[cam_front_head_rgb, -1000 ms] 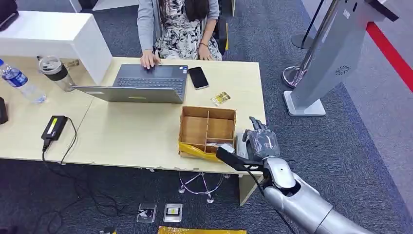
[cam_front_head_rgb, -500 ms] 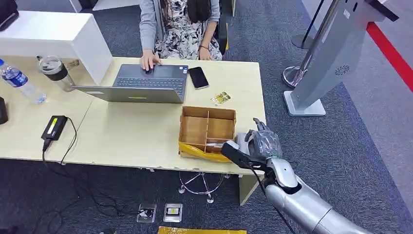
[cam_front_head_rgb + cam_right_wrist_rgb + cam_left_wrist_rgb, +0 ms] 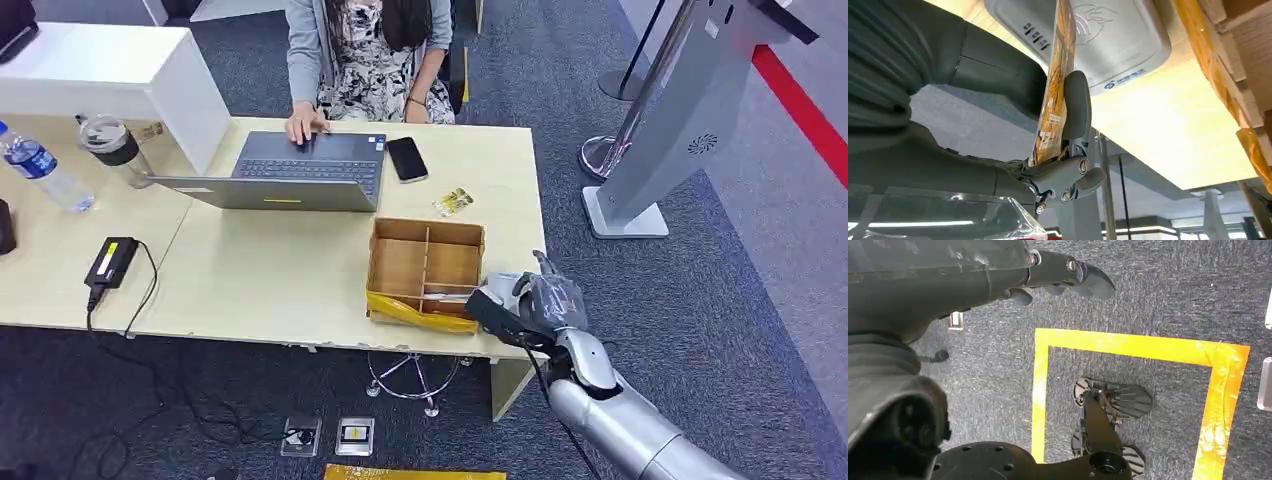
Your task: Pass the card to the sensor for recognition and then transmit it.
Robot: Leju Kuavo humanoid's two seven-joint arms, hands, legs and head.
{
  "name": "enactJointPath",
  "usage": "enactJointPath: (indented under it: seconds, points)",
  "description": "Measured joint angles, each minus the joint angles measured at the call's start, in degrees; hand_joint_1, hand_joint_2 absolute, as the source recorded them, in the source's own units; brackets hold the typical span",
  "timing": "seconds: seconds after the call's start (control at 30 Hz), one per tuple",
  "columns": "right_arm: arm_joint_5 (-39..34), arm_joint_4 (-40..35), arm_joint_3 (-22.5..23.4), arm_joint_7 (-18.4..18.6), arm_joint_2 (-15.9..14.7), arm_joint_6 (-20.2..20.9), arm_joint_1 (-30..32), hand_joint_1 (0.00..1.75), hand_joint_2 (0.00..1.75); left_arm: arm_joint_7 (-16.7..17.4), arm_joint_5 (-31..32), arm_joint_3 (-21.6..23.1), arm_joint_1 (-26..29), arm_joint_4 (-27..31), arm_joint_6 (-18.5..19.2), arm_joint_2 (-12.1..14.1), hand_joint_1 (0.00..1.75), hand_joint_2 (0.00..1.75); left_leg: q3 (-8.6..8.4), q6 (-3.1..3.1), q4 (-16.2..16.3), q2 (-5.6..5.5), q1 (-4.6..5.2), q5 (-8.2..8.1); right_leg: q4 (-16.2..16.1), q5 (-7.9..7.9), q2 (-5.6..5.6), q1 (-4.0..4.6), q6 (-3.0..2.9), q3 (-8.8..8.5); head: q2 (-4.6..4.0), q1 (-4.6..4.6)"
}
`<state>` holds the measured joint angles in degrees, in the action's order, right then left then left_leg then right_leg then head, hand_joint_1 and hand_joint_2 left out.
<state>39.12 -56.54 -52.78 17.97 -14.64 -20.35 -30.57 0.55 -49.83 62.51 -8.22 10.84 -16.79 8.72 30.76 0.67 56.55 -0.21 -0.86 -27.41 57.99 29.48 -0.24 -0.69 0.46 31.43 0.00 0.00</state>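
My right hand [image 3: 538, 304] hovers at the desk's front right corner, over the white card sensor [image 3: 496, 283] that lies beside the cardboard box [image 3: 425, 262]. In the right wrist view the hand [image 3: 948, 100] pinches a gold patterned card [image 3: 1055, 85] between thumb and a finger. The card shows edge-on, its far end close to the sensor's [image 3: 1120, 37] face with the wave symbol. My left hand [image 3: 1063, 272] hangs over the carpet floor, holding nothing, fingers apart.
A person [image 3: 365, 55] sits behind the desk typing on a laptop [image 3: 300, 170], with a phone [image 3: 407, 158] beside it. More gold cards [image 3: 454, 201] lie behind the box. A grey kiosk stand [image 3: 680, 110] rises to the right of the desk.
My right hand with the card has slid a little to the right and nearer to me, and now covers more of the sensor. The rest of the desk is unchanged.
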Motion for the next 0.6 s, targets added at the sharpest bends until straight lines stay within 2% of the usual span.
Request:
enactJointPath:
  seconds: [0.23,0.6]
  points:
    - [-1.6,1.2,1.3,-1.9,0.5,-2.9,0.9,1.75,1.75,0.0,0.1,0.0,0.1,0.0,0.0,-0.1,0.0,0.0,0.0,0.0,0.0,0.0,0.0,0.0,0.0,0.0,0.0,0.0,0.0,0.0,0.0,0.02]
    - [-1.4,4.0,2.5,-2.1,1.4,-5.8,1.5,1.75,1.75,0.0,0.3,0.0,0.1,0.0,-0.2,-0.2,0.0,0.0,-0.04,0.0,0.0,0.01,0.0,0.0,0.0,0.0,0.01,0.0,0.0,-0.02,0.0,0.0]
